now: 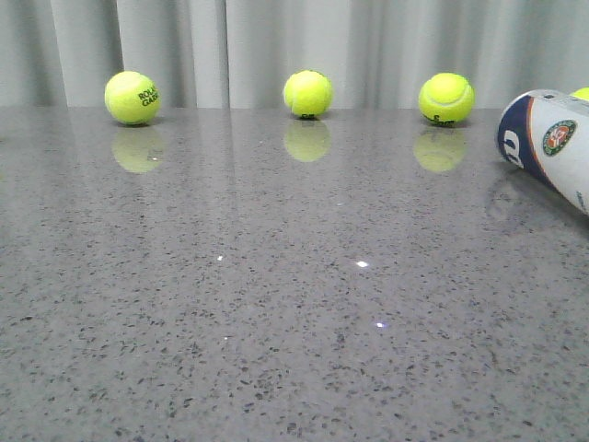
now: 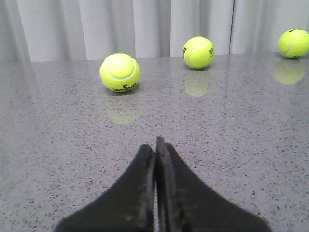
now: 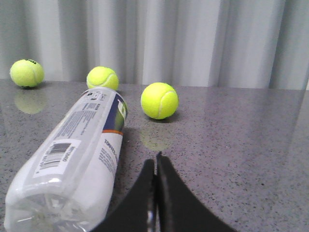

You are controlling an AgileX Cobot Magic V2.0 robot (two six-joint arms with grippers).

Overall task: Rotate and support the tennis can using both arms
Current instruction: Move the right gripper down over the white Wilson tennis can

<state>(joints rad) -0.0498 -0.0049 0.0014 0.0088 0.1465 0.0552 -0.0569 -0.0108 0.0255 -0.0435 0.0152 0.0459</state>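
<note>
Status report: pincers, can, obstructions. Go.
Left pincer shut, empty. Right pincer shut, empty, beside the tennis can. Can on its side, untouched. Tennis ball just beyond it.

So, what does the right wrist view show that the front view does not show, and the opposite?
Only the right wrist view shows the right gripper, fingers pressed together, and the tennis can's barcode label and clear end, lying beside the gripper. Only the front view shows the can's navy end with the white W and the round logo, plus the far left tennis ball. Both show the can lying on its side on the grey speckled table, tennis balls and the curtain.
</note>
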